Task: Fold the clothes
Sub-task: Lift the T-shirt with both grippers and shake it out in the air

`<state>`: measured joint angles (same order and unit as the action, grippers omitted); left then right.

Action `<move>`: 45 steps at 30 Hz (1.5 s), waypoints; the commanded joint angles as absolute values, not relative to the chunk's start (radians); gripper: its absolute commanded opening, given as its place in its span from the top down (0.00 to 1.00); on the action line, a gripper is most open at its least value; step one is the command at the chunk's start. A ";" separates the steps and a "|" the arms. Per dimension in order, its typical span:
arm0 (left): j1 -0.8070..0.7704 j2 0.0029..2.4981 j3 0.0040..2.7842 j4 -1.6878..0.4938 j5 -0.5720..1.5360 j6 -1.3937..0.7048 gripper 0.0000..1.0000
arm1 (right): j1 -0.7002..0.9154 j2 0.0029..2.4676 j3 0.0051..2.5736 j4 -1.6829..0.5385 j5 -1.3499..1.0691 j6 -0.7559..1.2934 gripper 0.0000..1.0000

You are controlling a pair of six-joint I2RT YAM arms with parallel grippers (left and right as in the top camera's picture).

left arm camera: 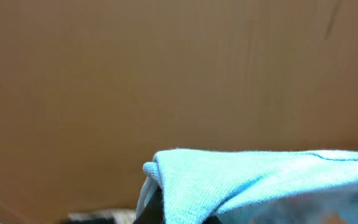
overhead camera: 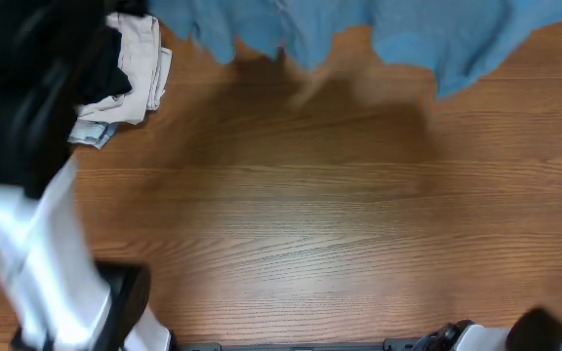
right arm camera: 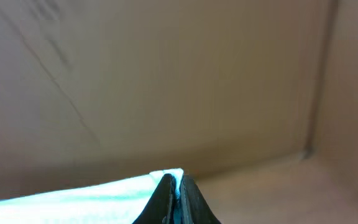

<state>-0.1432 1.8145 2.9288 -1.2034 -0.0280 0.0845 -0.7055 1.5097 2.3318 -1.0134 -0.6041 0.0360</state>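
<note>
The blue shirt (overhead camera: pixel 379 34) is spread out to the right of the pile (overhead camera: pixel 130 73) of folded clothes that sits on the wooden surface (overhead camera: pixel 310 214), and it looks blurry. The right end effector (right arm camera: pixel 174 190) is squeezed tight on a thin edge of the shirt. The left end effector (left arm camera: pixel 156 210) is mostly hidden under bunched-up shirt cloth, but it is closed.

worktop (overhead camera: pixel 291 224): wood, visible grain, smooth, slight satin sheen; T-shirt (overhead camera: pixel 388 34): thin knit cloth, matt, fine weave up close; beige garment (overhead camera: pixel 144 58) and black garment (overhead camera: pixel 100 68): matt cloth; pale denim (overhead camera: pixel 94 135) under them; left arm (overhead camera: pixel 52 263) shell: white glossy plastic; right gripper (right arm camera: pixel 176 183) jaws: black, matt
</note>
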 commanded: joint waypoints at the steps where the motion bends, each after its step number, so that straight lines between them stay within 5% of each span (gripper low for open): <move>1: -0.112 1.718 2.949 -1.192 -0.162 0.089 0.96 | -0.792 1.437 2.340 -1.011 -0.536 0.026 0.96; 12: -0.111 1.752 2.947 -1.147 -0.212 0.127 0.96 | -0.836 1.457 2.338 -0.986 -0.610 0.057 0.96; 23: -0.083 1.972 2.947 -1.076 -0.210 0.134 0.96 | -0.659 1.664 2.338 -0.912 -0.539 0.075 0.96; 34: -0.059 2.008 2.948 -0.813 -0.181 0.135 0.96 | -0.620 1.732 2.363 -0.637 -0.472 0.179 0.96; 45: -0.057 2.081 2.920 -1.241 -0.144 0.145 0.96 | -0.579 1.888 2.329 -1.023 -0.471 -0.016 0.96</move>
<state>-0.1158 2.0380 2.9303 -1.1824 -0.0597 0.1352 -0.5625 1.7840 2.3589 -0.9764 -0.5987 0.0654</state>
